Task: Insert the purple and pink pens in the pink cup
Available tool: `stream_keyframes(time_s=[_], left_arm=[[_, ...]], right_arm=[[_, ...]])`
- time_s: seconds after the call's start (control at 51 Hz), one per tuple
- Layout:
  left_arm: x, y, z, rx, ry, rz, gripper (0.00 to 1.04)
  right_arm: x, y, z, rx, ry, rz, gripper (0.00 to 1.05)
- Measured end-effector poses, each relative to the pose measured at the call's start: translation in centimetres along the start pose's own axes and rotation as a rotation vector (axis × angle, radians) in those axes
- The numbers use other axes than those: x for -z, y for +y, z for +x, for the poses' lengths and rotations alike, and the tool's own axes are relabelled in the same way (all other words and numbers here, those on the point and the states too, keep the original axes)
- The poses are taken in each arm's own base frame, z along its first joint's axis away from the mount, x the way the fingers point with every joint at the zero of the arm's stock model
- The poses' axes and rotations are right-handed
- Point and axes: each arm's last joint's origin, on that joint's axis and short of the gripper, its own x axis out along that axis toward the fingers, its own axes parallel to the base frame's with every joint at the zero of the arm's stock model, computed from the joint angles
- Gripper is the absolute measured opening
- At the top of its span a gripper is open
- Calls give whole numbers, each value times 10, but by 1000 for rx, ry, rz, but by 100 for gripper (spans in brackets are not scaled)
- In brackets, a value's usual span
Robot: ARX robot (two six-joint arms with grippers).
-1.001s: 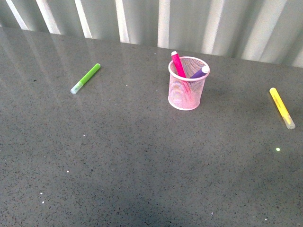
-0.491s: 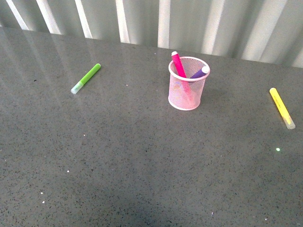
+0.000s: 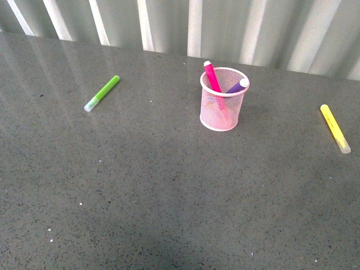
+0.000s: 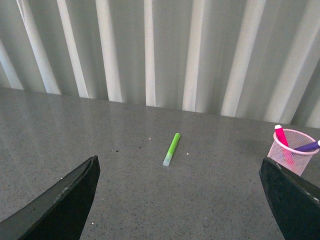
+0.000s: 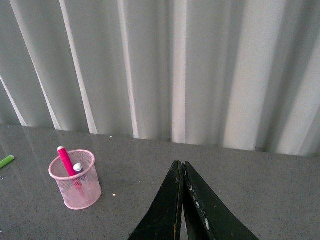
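Standing in the round pink wire-mesh cup (image 3: 224,100): magenta-pink pen (image 3: 212,77), dark purple pen (image 3: 238,86). Could tip if bumped. Left gripper (image 4: 180,200) fingers wide apart, right gripper (image 5: 182,200) fingers pressed together, both empty.

Dark grey speckled tabletop (image 3: 169,191), glossy, catching pale streaked reflections near its far edge. Behind, well beyond the gripper tips in both wrist views, pale grey-white curtain (image 5: 200,70) in long vertical folds, meeting the table's rear edge. Soft, even light; faint shadows in the folds.
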Motion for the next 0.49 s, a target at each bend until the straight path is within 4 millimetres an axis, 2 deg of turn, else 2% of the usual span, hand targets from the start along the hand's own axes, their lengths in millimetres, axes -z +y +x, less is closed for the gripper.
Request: stream_keyframes(time_s=[0.491], left_arm=[[0, 0, 0, 0, 0, 0, 98]], right_arm=[[-1, 0, -12, 0, -3, 0, 3]])
